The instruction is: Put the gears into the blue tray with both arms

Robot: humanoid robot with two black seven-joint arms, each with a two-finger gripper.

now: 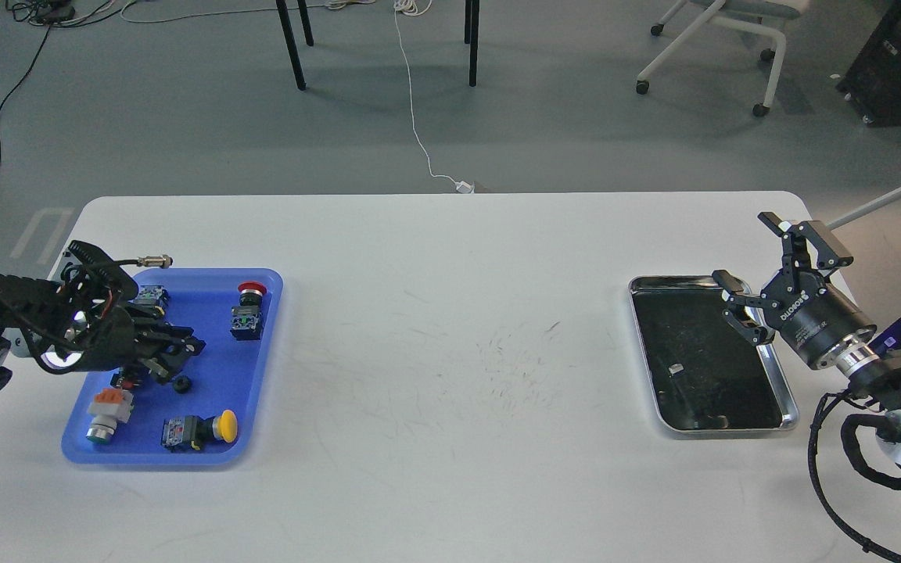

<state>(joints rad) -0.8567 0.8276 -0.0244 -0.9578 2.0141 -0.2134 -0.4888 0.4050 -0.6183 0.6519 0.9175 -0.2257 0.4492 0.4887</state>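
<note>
Left gripper (177,353) sits low inside the blue tray (263,375), dark and bunched, so I cannot tell how its jaws stand. A gear (181,384) lies on the tray floor just below its tips, looking delivered. Right gripper (755,274) hovers at the silver tray's (787,407) far edge, jaws wide apart, nothing between them. Next call, I'd judge: lift the left clear. White scuffed table (450,375), grey floor, cables, an office chair (732,31) behind.
</note>
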